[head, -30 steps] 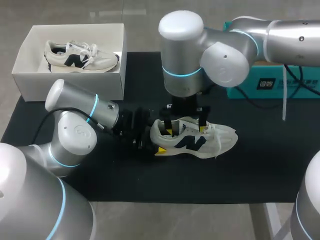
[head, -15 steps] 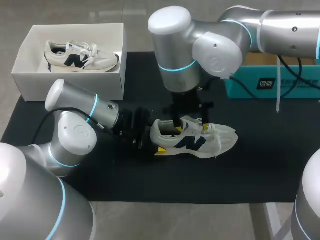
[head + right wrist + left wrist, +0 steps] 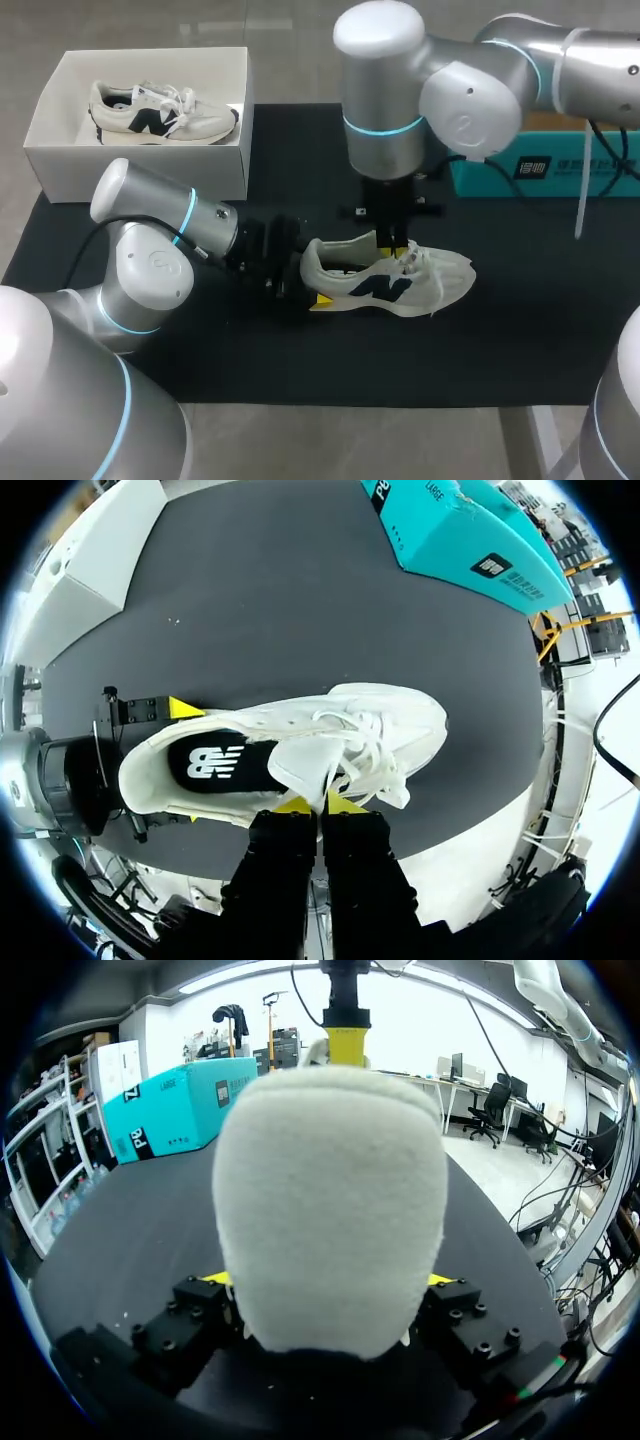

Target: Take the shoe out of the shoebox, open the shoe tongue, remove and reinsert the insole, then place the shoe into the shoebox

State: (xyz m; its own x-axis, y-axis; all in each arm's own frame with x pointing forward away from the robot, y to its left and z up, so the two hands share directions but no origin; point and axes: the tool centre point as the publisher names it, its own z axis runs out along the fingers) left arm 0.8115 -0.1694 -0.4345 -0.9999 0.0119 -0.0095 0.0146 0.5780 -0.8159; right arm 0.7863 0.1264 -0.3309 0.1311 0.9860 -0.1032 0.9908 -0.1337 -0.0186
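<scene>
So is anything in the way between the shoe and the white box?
Yes. My left arm lies between the shoe and the white shoebox, left gripper shut on the heel. Another shoe already lies inside.

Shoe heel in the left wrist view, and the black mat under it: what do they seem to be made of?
Shoe heel: looks like soft suede or brushed fabric, off-white and matte, with a fine fuzzy nap and no shine. Black mat: probably a rubber or foam sheet. It reads flat and dull with a few pale specks, but the look can't settle which.
</scene>
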